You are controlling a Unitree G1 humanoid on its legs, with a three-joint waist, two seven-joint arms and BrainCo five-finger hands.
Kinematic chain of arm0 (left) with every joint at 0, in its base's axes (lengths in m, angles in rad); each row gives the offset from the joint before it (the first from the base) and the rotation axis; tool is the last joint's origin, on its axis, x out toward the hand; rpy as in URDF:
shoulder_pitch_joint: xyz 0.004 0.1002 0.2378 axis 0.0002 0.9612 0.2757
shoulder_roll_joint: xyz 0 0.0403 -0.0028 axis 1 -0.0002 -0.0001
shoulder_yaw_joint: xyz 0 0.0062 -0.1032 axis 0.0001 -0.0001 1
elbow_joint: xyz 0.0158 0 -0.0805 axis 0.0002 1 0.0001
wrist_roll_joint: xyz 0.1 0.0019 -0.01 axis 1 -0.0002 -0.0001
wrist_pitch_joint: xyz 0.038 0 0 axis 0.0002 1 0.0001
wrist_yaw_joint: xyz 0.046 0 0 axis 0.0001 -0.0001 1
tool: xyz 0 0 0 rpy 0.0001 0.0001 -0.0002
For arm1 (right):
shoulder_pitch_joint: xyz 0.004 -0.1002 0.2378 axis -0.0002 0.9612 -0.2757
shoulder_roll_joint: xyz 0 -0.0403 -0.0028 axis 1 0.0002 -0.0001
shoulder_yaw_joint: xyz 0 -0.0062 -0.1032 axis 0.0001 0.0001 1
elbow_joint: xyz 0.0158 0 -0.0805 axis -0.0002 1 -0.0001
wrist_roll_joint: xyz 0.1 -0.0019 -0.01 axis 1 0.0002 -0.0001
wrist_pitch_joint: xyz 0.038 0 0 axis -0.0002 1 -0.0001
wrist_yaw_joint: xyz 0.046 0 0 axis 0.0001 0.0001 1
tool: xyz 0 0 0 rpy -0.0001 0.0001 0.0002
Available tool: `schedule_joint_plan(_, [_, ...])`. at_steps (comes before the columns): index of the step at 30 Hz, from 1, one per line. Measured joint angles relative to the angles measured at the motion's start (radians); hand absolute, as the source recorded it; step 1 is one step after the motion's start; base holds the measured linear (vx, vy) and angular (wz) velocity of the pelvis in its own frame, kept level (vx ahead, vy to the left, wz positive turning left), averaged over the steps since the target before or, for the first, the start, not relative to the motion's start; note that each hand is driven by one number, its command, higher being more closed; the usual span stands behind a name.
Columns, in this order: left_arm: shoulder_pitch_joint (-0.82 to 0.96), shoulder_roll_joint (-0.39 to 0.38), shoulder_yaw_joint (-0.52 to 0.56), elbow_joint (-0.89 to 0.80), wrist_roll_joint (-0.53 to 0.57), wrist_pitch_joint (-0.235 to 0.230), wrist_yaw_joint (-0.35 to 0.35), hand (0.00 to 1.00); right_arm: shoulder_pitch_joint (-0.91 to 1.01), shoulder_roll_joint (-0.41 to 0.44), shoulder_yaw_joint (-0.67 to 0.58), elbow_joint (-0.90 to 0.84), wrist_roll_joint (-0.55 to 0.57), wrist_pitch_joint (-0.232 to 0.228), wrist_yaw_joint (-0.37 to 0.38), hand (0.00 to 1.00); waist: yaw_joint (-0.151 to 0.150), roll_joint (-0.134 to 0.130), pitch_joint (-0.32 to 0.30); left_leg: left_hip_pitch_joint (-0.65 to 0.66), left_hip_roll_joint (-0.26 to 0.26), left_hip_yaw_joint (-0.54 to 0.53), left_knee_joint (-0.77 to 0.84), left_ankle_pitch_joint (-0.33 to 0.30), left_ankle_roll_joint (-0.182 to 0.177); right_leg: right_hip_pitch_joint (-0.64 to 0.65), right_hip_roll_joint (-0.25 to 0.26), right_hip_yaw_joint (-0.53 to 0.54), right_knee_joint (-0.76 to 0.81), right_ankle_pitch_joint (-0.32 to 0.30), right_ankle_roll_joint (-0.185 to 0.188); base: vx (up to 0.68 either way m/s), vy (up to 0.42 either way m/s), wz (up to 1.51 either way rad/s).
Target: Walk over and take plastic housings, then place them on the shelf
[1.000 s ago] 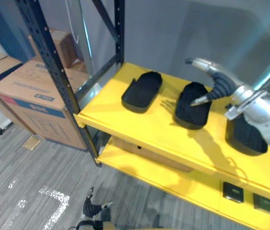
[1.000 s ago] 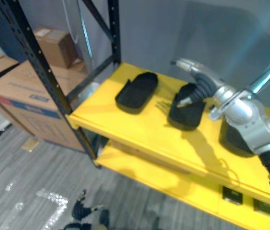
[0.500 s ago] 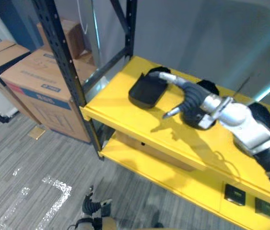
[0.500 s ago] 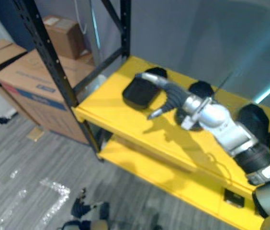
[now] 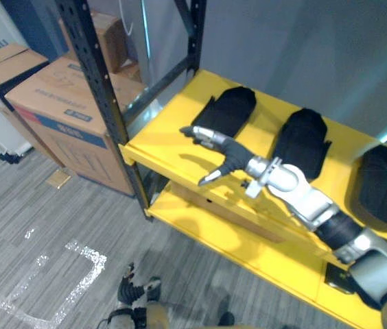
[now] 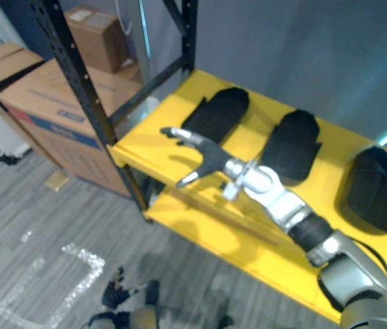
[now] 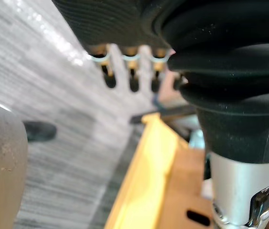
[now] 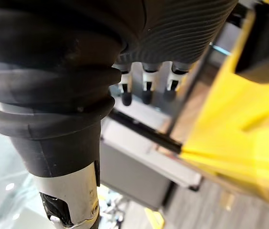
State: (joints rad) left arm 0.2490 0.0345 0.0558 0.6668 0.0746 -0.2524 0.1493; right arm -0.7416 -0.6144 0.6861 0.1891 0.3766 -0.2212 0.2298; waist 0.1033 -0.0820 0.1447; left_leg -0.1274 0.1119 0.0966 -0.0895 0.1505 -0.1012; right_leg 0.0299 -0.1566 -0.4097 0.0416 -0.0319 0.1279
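You're in a storeroom or warehouse: a yellow-decked shelf on black perforated steel uprights, stacked cardboard boxes beside it (grey carpet floor).

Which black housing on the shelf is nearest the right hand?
The leftmost housing, beside the black upright: the open right hand hovers just before it. The middle housing and rightmost housing lie farther away.

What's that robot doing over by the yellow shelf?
A humanoid robot is stocking a yellow shelf. Three black plastic housings lie on it in a row: the left housing, the middle housing and the right housing. Its right hand hovers over the shelf's front left part, fingers straight, holding nothing and touching no housing. Its left hand hangs low near the floor, also empty.
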Motion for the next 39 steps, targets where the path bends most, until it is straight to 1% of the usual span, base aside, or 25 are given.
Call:
schedule_joint_plan(3, [0.000, 0.001, -0.001, 0.001, -0.018, 0.001, 0.000, 0.00, 0.000, 0.039, 0.003, 0.052, -0.004, 0.003, 0.000, 0.00, 0.001, 0.001, 0.001, -0.001, 0.001, 0.003, 0.000, 0.000, 0.000, -0.004, 0.001, 0.003, 0.000, 0.000, 0.000, 0.01, -0.012, -0.03])
schedule_joint_plan(6, [-0.001, -0.001, -0.003, 0.001, -0.030, 0.001, 0.002, 0.00, -0.006, 0.074, -0.003, 0.094, -0.031, 0.003, -0.019, 0.00, 0.004, 0.009, 0.007, -0.013, 0.003, 0.003, 0.000, 0.001, -0.002, -0.016, 0.001, 0.002, 0.002, -0.001, -0.001, 0.00, 0.000, 0.00])
schedule_joint_plan(8, [-0.005, -0.002, -0.010, 0.000, -0.032, 0.001, 0.004, 0.00, -0.021, 0.097, -0.008, 0.132, -0.075, 0.003, -0.040, 0.00, 0.006, 0.016, 0.020, -0.013, 0.004, 0.003, 0.000, 0.001, -0.002, -0.016, 0.001, 0.002, 0.003, -0.001, -0.002, 0.00, 0.000, 0.00])
schedule_joint_plan(11, [-0.016, -0.001, -0.026, -0.004, -0.036, 0.001, 0.009, 0.00, -0.044, 0.127, -0.044, 0.192, -0.125, 0.003, -0.075, 0.00, 0.020, 0.021, 0.040, -0.014, 0.003, 0.002, 0.000, 0.001, -0.002, -0.017, 0.001, 0.002, 0.003, -0.001, -0.002, 0.00, 0.000, 0.00])
schedule_joint_plan(13, [-0.016, -0.001, -0.028, -0.009, -0.037, 0.001, 0.021, 0.00, -0.070, 0.143, -0.059, 0.233, -0.155, 0.003, -0.097, 0.00, 0.022, 0.023, 0.045, -0.016, 0.003, 0.002, 0.000, 0.001, -0.002, -0.019, 0.001, 0.002, 0.003, -0.001, -0.002, 0.00, 0.000, 0.00])
schedule_joint_plan(15, [-0.016, -0.002, -0.028, -0.010, -0.037, 0.001, 0.027, 0.00, -0.083, 0.157, -0.079, 0.257, -0.160, 0.003, -0.108, 0.00, 0.024, 0.023, 0.045, -0.019, 0.001, 0.002, 0.000, 0.001, -0.002, -0.021, 0.001, 0.000, 0.003, -0.001, -0.001, 0.00, 0.000, 0.00])
schedule_joint_plan(18, [-0.016, -0.002, -0.030, -0.012, -0.037, 0.001, 0.033, 0.00, -0.117, 0.164, -0.082, 0.279, -0.187, 0.003, -0.127, 0.00, 0.024, 0.025, 0.048, -0.031, 0.000, 0.000, 0.001, 0.001, -0.002, -0.031, 0.001, -0.002, 0.003, -0.002, -0.001, 0.00, 0.000, 0.00])
schedule_joint_plan(21, [-0.017, -0.004, -0.031, -0.027, -0.038, 0.001, 0.044, 0.00, -0.142, 0.183, -0.113, 0.319, -0.212, 0.004, -0.145, 0.00, 0.026, 0.029, 0.070, -0.032, 0.001, -0.003, 0.001, 0.003, -0.002, -0.031, 0.001, -0.004, 0.005, -0.002, -0.002, -0.01, -0.002, 0.02])
schedule_joint_plan(25, [-0.017, -0.004, -0.032, -0.027, -0.038, 0.001, 0.046, 0.00, -0.153, 0.195, -0.120, 0.354, -0.235, 0.004, -0.167, 0.00, 0.027, 0.029, 0.070, -0.031, 0.000, -0.002, 0.001, 0.003, -0.002, -0.031, 0.001, -0.004, 0.005, -0.002, -0.002, 0.00, 0.000, 0.00])
schedule_joint_plan(28, [-0.018, -0.004, -0.033, -0.027, -0.039, 0.001, 0.047, 0.00, -0.168, 0.203, -0.141, 0.387, -0.235, 0.006, -0.167, 0.00, 0.027, 0.031, 0.072, -0.031, 0.001, -0.002, 0.001, 0.003, -0.002, -0.031, 0.001, -0.004, 0.006, -0.002, -0.002, 0.00, 0.000, 0.00])
schedule_joint_plan(33, [-0.020, -0.005, -0.039, -0.027, -0.039, 0.001, 0.047, 0.00, -0.183, 0.203, -0.156, 0.390, -0.232, 0.007, -0.165, 0.00, 0.027, 0.042, 0.082, -0.030, 0.002, -0.002, 0.001, 0.003, -0.002, -0.031, 0.001, -0.003, 0.008, -0.003, -0.003, 0.00, 0.000, 0.00])
schedule_joint_plan(39, [-0.022, -0.006, -0.039, -0.027, -0.039, 0.001, 0.048, 0.00, -0.188, 0.203, -0.156, 0.389, -0.231, 0.007, -0.165, 0.00, 0.027, 0.042, 0.085, -0.030, 0.003, 0.001, 0.001, 0.003, -0.002, -0.032, 0.002, -0.001, 0.008, -0.003, -0.003, 0.00, 0.000, 0.00])
